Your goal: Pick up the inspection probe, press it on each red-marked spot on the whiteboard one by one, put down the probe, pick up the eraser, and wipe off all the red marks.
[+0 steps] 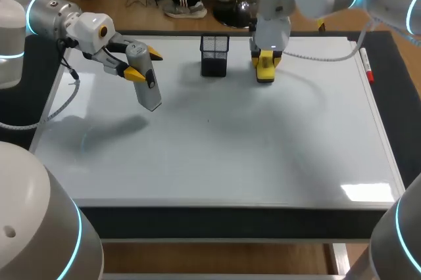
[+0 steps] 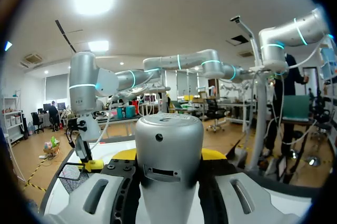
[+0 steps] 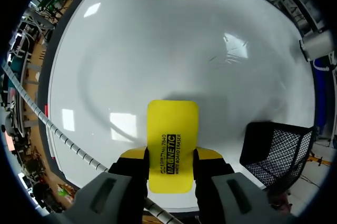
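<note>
Yellow eraser point(image 1: 265, 71) gripped from both sides by the right gripper point(image 3: 171, 155) at the far edge of the whiteboard point(image 1: 217, 148), beside a black mesh basket point(image 1: 214, 55); left gripper point(image 1: 144, 64) clasps the silver inspection probe point(image 1: 148, 88) over the board's left part.

One whiteboard point(image 1: 217, 155) lies on the one bench point(image 1: 217, 219). One black mesh basket point(image 1: 214, 55) stands on the whiteboard. There are two grippers: the left gripper point(image 1: 145, 64) is to the left of the basket, and the right gripper point(image 1: 265, 62) is just to its right. There is one grey probe point(image 1: 150, 93), clamped in the left gripper, and one yellow eraser point(image 1: 265, 74), clamped in the right gripper. One red-capped marker point(image 1: 366, 66) lies well to the right of the basket, at the whiteboard's edge.
</note>
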### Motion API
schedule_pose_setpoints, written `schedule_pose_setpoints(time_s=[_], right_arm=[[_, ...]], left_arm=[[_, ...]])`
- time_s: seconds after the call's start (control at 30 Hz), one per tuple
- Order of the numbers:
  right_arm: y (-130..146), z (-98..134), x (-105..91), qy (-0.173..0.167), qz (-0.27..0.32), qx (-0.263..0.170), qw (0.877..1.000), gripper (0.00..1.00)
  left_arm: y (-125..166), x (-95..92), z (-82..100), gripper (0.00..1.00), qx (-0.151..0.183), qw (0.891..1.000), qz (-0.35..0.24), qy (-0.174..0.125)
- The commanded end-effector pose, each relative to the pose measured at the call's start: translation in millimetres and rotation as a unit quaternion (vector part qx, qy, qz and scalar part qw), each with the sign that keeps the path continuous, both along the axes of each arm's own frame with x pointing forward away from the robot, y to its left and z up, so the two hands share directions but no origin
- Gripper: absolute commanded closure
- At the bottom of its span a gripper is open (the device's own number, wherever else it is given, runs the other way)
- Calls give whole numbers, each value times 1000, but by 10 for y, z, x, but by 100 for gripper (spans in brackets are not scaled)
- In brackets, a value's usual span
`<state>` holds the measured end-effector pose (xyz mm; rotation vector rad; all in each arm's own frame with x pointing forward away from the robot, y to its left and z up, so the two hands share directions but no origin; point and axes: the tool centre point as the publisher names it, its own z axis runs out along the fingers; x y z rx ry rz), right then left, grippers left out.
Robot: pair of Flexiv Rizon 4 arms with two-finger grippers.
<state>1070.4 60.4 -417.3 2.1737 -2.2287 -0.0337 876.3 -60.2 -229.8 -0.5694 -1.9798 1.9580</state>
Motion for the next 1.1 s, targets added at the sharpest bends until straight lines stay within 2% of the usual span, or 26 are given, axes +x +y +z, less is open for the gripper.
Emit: schedule_pose_setpoints(time_s=[0.03, 0.33, 0.37, 0.4, 0.47, 0.5, 0.8, 1.1], right_arm=[[-1, -30, 23, 1, 3, -4, 1000, 100], [4, -61, 26, -2, 6, -13, 1000, 100], [4, -62, 26, -2, 5, -14, 1000, 88], [4, -62, 26, -2, 6, -14, 1000, 81], [0, -54, 25, -2, 4, -16, 1000, 51], [-7, -42, 24, -3, 1, -20, 1000, 0], [-152, 81, 26, -9, -36, -19, 999, 0], [-353, 321, -35, -13, -115, 23, 993, 0]], left_arm=[[-2, -10, 17, 100, 1, 1000, 1, -1], [-2, -10, 17, 100, 1, 1000, 1, -1], [-2, -10, 17, 100, 1, 1000, 1, -1], [-2, -10, 17, 100, 1, 1000, 1, -1], [-2, -10, 17, 100, 1, 1000, 1, -1], [-2, -10, 17, 100, 1, 1000, 1, -1], [-2, -10, 17, 100, 1, 1000, 1, -1], [-2, -10, 17, 100, 1, 1000, 1, -1]])
